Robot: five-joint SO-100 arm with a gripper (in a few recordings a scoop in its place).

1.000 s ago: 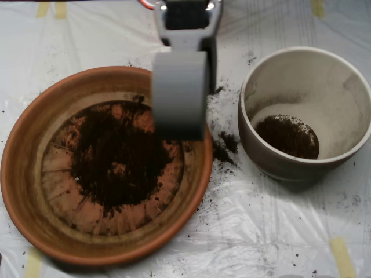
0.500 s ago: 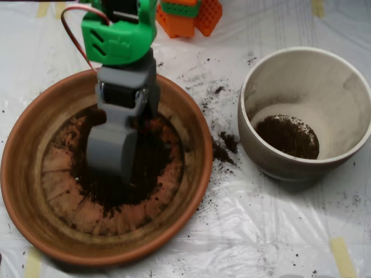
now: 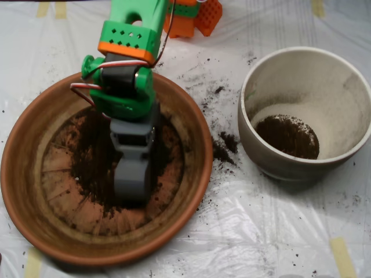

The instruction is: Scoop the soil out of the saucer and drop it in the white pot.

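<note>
The soil point(image 3: 93, 168) lies as a dark patch over the ridged base of the saucer point(image 3: 23, 174), which sits at the left of the tabletop point(image 3: 261, 231) — and the grey pincer point(image 3: 132, 184) is down in that patch near the dish's middle, below the green and orange arm point(image 3: 124, 63). A smaller heap of soil sits at the bottom of the white pot point(image 3: 348, 81), standing apart to the right, with crumbs scattered on the plastic sheet between the two.
</note>
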